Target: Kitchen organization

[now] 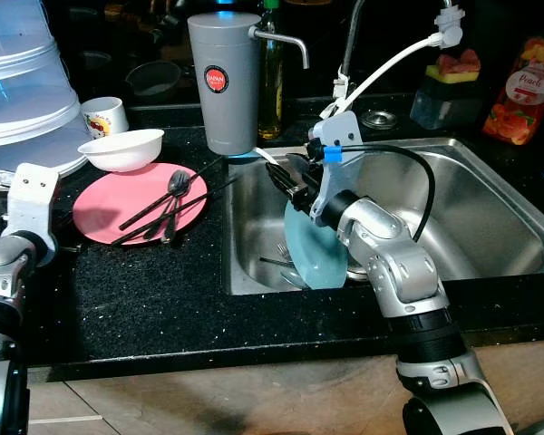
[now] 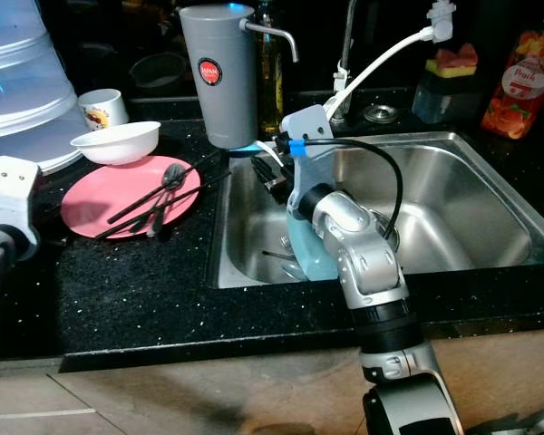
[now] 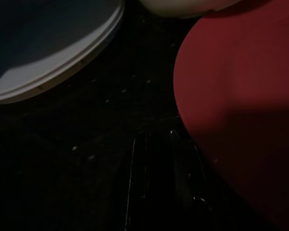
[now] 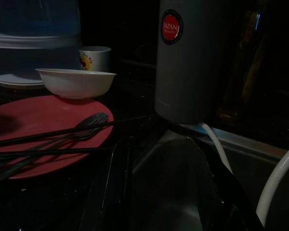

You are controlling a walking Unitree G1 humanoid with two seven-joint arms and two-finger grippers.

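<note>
Over the sink (image 1: 490, 195) | right gripper (image 1: 286, 181) spread wide, grasping nothing, at sink's left rim | teal plate (image 1: 313, 249) leans on edge inside sink, under the arm | left gripper (image 3: 154, 183): grip unreadable | risk: forearm nudges plate, it slides onto cutlery (image 1: 276, 258) below and chips

Pink plate (image 1: 100, 213); white bowl (image 1: 121, 149); teal plate (image 1: 313, 254); grey dispenser (image 1: 223, 82).

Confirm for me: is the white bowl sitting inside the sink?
No. The white bowl rests on the back edge of the pink plate, left of the sink.
</note>
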